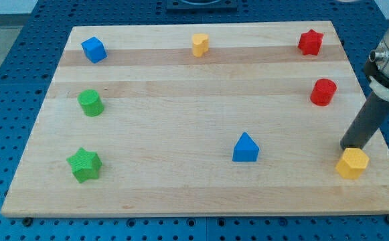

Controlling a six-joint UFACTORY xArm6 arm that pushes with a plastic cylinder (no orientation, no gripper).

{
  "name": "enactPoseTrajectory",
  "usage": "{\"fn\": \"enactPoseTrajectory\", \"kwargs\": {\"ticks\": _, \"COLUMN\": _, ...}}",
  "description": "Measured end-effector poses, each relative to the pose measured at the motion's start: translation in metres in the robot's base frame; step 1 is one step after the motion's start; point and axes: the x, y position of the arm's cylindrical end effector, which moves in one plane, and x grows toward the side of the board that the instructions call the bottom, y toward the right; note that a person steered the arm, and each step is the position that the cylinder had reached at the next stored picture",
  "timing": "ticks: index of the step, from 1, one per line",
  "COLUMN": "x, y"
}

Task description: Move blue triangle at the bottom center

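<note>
My tip (349, 147) sits at the frame's lower right, just above the yellow block (351, 163); the blue triangle (246, 148) lies left of both.

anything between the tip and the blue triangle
No. In the camera view the board is bare between my tip and the blue triangle. The yellow block sits just below the tip, off that line.

A pale wooden board (201, 194) is laid on a blue perforated bench (20, 53). Eight blocks are carried (all well apart): blue cube (94, 49), yellow heart (200, 45), red star (310, 42), red cylinder (323, 92), green cylinder (90, 103), green star (84, 165), blue triangle (246, 148), yellow hexagon (351, 163).
</note>
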Motion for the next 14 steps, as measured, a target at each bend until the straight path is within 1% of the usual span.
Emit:
{"fn": "enactPoseTrajectory", "kwargs": {"ticks": 1, "x": 0.0, "y": -0.019}}
{"fn": "enactPoseTrajectory", "kwargs": {"ticks": 2, "x": 0.0, "y": -0.062}}
{"fn": "enactPoseTrajectory", "kwargs": {"ticks": 3, "x": 0.0, "y": -0.087}}
{"fn": "enactPoseTrajectory", "kwargs": {"ticks": 6, "x": -0.01, "y": -0.126}}
{"fn": "enactPoseTrajectory", "kwargs": {"ticks": 12, "x": -0.007, "y": -0.225}}
{"fn": "enactPoseTrajectory", "kwargs": {"ticks": 14, "x": -0.001, "y": -0.233}}
